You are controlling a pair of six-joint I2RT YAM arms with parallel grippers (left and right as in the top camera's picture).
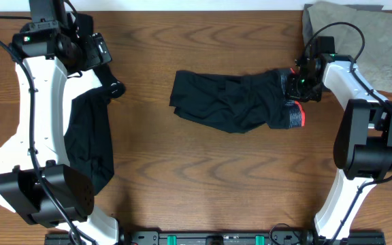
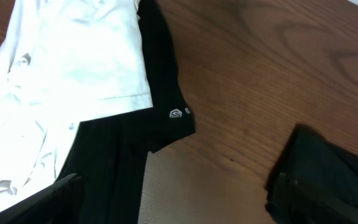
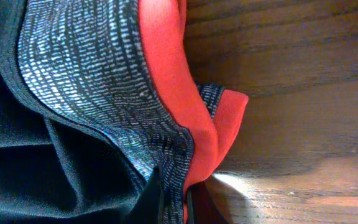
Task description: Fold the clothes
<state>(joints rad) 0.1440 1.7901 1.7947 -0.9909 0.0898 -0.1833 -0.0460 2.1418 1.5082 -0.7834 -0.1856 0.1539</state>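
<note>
The long black stretch leggings [image 1: 230, 102] lie bunched at table centre, their grey-knit and red-orange waistband [image 3: 104, 93] pointing to 3 o'clock, where the right gripper [image 1: 297, 87] is clamped on the band's edge. The left gripper [image 1: 87, 60] hangs with jaws wide and empty at 10 o'clock, above a black garment [image 1: 90, 143] and a white cloth piece [image 2: 73, 74]. Assessment: the fold calls for a low lift of the waistband, carried straight toward 9 o'clock over the legs, with the pinch holding every layer so the band lands flat and square.
</note>
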